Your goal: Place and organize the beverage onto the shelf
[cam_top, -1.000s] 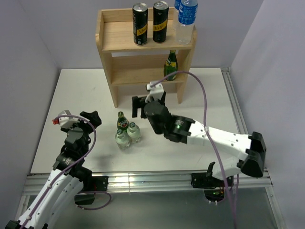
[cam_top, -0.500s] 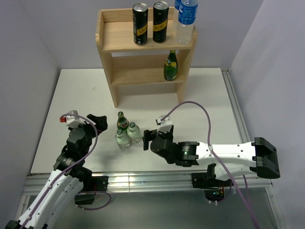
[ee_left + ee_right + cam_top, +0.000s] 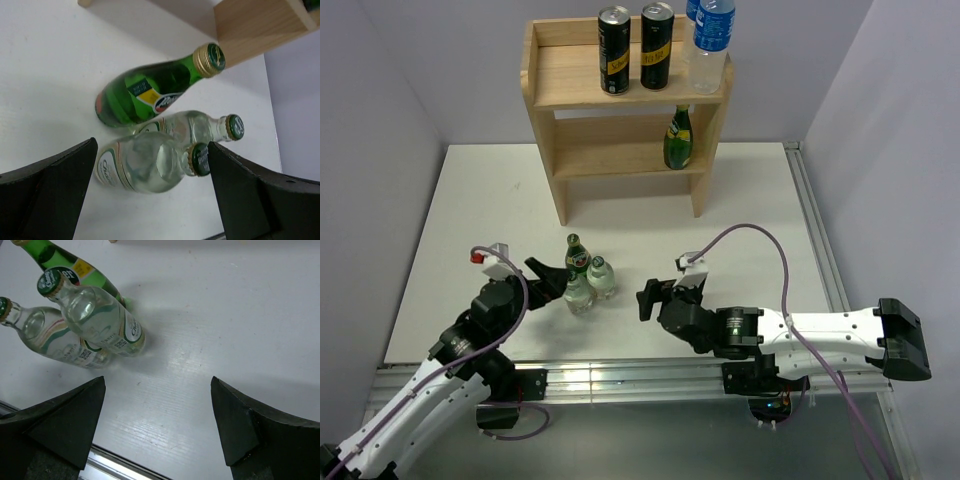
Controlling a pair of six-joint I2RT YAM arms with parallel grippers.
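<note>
The pale wooden shelf point(image 3: 570, 85) stands at the back. Its upper board carries two black cans point(image 3: 614, 37) and two blue-labelled water bottles point(image 3: 712, 40); a green bottle point(image 3: 678, 138) stands on the lower board. On the table, a green bottle point(image 3: 576, 255) and two clear bottles point(image 3: 578, 292) stand upright in a cluster. My left gripper point(image 3: 552, 280) is open just left of them. In its wrist view the nearer clear bottle point(image 3: 145, 167) appears between the spread fingers, untouched. My right gripper point(image 3: 655, 297) is open and empty, right of the cluster, facing the clear bottles point(image 3: 100, 320).
The white table's near edge has a metal rail point(image 3: 640, 375) just under both arms. Grey walls close in the left, back and right sides. A metal strip point(image 3: 810, 220) runs along the table's right edge.
The right arm has pulled back from the shelf to the near table, low and right of the bottles. The left gripper has swung right toward the bottle cluster.
</note>
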